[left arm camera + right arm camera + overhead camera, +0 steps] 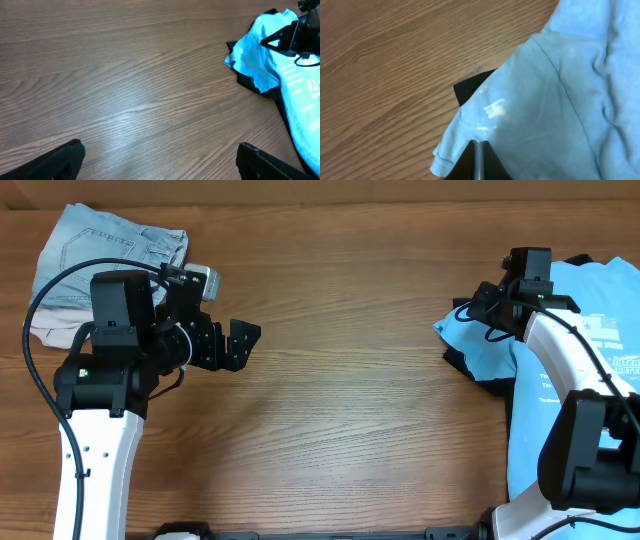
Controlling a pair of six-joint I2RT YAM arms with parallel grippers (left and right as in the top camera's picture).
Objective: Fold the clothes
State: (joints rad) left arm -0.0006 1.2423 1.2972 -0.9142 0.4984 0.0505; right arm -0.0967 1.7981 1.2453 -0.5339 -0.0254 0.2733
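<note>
Sky-blue sleeve cloth lies right under the right end effector [485,308], so from the wrist view I cannot tell whether its fingers are pinching the hem or merely hovering over it. That sleeve belongs to a sky-blue T-shirt [528,430] with white lettering, lying rumpled at the right edge of the wooden counter [350,430]. A black garment [480,370] pokes out from beneath it, most likely the second shirt.

Across the counter, the left end effector [240,347] hangs with its fingers spread wide and nothing between them, well apart from the shirts. Behind that arm, in the far left corner, sits a bundle of pale denim [100,255].

The shirt looks light, limp and thin. It will sag and bunch wherever it isn't supported, and it may drag the black layer along with it. I'd judge the firmest places to take hold are the stitched edges: the sleeve hem, a shoulder seam or the bottom hem, pinched through one layer only.

By my count: one blue T-shirt, one black garment, one denim bundle, two end effectors.
</note>
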